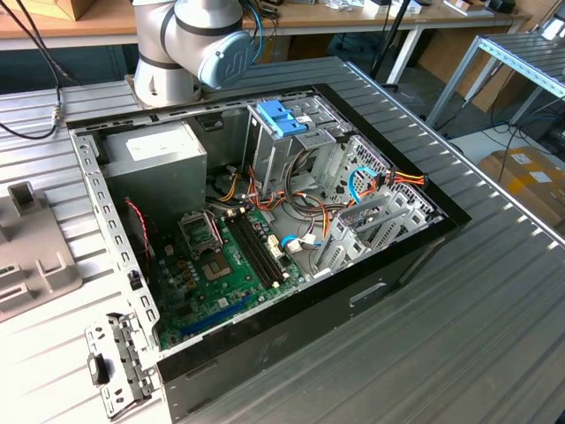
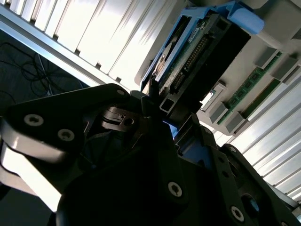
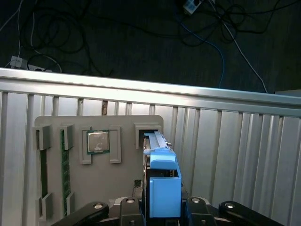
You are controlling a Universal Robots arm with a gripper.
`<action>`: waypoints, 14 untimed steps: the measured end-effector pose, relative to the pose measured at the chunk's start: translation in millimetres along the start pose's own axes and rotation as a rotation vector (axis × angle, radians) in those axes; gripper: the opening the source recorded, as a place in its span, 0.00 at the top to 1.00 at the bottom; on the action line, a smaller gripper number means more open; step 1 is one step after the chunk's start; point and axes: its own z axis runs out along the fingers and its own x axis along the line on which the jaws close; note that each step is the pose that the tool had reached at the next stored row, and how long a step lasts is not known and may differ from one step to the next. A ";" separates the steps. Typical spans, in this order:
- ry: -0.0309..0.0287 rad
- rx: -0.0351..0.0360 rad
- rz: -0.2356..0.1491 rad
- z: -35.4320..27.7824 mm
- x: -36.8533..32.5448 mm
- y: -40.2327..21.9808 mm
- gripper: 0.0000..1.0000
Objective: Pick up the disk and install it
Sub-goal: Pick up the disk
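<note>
Blue-railed disk (image 3: 163, 188) stands in the grey holder (image 3: 124, 125) between your jaws, clamped or not I cannot tell: pick-up step, needing a square grip.

Arm (image 1: 190, 44) shoulder joints upright in exterior view; end effector (image 3: 163, 206) clamps disk (image 3: 162, 165) from both sides.

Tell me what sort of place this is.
Probably a robotics lab set up for computer assembly: a robot arm on a ribbed metal table, an open desktop computer case beside it, wooden workbenches behind.
</note>
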 end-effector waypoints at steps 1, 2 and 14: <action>-0.0007 0.0000 0.000 -0.3 0.0 0.0 0.63; -0.0011 0.0001 0.000 -0.5 -0.1 0.0 0.63; -0.0088 0.0007 0.000 -4.2 -0.3 -0.2 0.63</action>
